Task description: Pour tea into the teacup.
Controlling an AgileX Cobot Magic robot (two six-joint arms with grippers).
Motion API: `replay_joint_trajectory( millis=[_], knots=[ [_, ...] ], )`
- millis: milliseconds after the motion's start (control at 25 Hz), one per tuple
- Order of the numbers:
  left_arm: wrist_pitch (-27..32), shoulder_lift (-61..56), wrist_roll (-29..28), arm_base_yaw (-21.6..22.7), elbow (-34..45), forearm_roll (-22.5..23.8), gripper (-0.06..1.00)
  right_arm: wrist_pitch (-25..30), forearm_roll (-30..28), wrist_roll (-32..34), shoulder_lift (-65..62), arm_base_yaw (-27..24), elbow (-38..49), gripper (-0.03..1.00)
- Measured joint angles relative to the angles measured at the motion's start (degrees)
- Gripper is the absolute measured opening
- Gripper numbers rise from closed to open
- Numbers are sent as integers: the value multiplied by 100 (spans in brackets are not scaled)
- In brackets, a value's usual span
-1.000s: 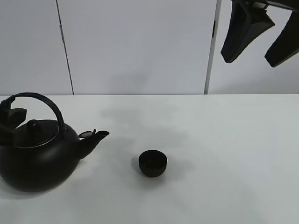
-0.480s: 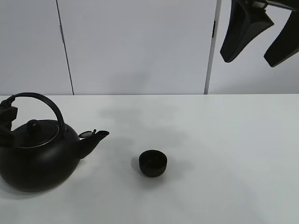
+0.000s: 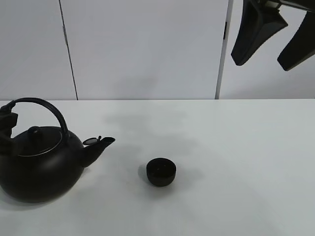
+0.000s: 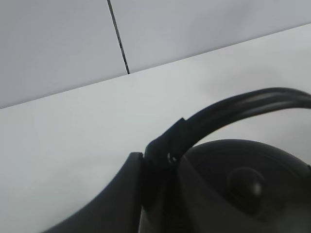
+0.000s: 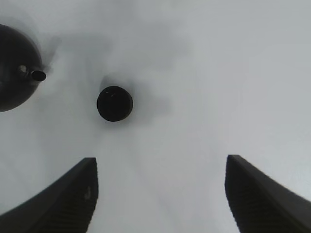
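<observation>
Up on the high camera, I see the kettle (image 3: 42, 169) at the table's left, its body reaching the frame's left side and its spout (image 3: 98, 146) pointing right toward the teacup (image 3: 161, 171). The teacup stands upright near the table's middle, well apart from the spout, with bare white table (image 3: 241, 162) between them and all round it. My left gripper (image 3: 7, 129) sits at the frame's left edge, against the left end of the arched handle (image 3: 47, 105). My right gripper (image 3: 262, 61) hangs high at top right, in front of the wall (image 3: 142, 49), jaws spread with nothing between them. The right half of the table below it is open. The table's far edge meets the wall in a straight line behind everything.

From the left wrist, one of the fingers (image 4: 116, 204) presses against the foot of the handle, where it joins the kettle, and the jaws are clamped tight on it. The handle arcs away over the lid knob (image 4: 245, 180). Beyond it, bare table runs to the far edge and the wall's panel seam (image 4: 118, 36).

From the right wrist, looking down, both fingers (image 5: 68, 199) stand wide apart, framing bare table. The teacup shows as a black disc, with the kettle's round side and spout tip off to one side of it and a bare gap between them.
</observation>
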Motion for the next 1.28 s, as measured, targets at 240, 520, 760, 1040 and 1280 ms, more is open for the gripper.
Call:
replay_joint_trajectory(
  millis=[240, 520, 760, 1040, 1280],
  knots=[
    [493, -609, 83, 0, 54, 95, 12, -4, 23, 0, 0, 0, 0, 51],
    [675, -1391, 94, -5, -213, 140, 12, -4, 40, 0, 0, 0, 0, 51],
    [1600, -1543, 119, -11, -843, 135, 12, -4, 45, 0, 0, 0, 0, 51],
    [2069, -1543, 149, -449, -1112, -172, 12, -4, 114, 0, 0, 0, 0, 51],
    [2148, -1543, 149, -827, -1140, -171, 12, -4, 155, 0, 0, 0, 0, 51]
  ],
)
